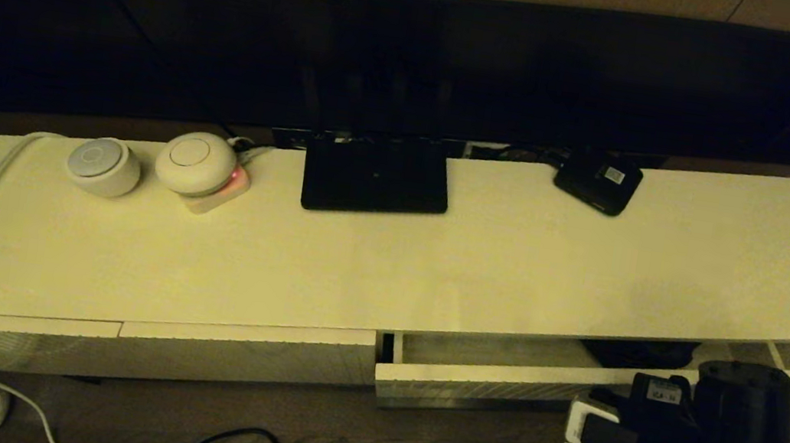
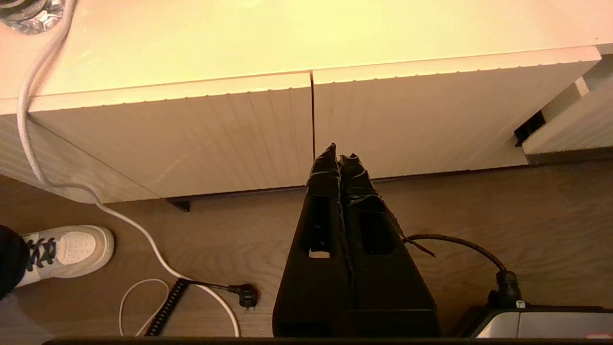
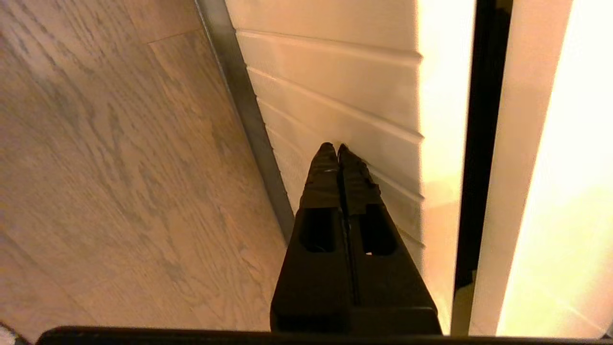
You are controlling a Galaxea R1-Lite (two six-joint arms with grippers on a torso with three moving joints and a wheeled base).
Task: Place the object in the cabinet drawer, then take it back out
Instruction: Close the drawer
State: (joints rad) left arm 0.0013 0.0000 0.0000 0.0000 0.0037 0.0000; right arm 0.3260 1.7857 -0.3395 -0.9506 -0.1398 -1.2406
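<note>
Umbrella (image 1: 638, 354): dark bundle inside the partly open drawer (image 1: 496, 379), toward its right end. My right gripper (image 3: 338, 149): clenched empty against the ribbed drawer front. My left gripper (image 2: 339, 153): clenched empty before the closed fronts.

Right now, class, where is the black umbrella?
In the head view, the umbrella lies inside the partly open drawer on the cabinet's right side, just under the cabinet top, near the right gripper.

The left gripper (image 2: 339, 157), fingers pressed together, hovers over the wooden floor (image 2: 479, 211) before two closed ribbed drawer fronts (image 2: 201, 139).
</note>
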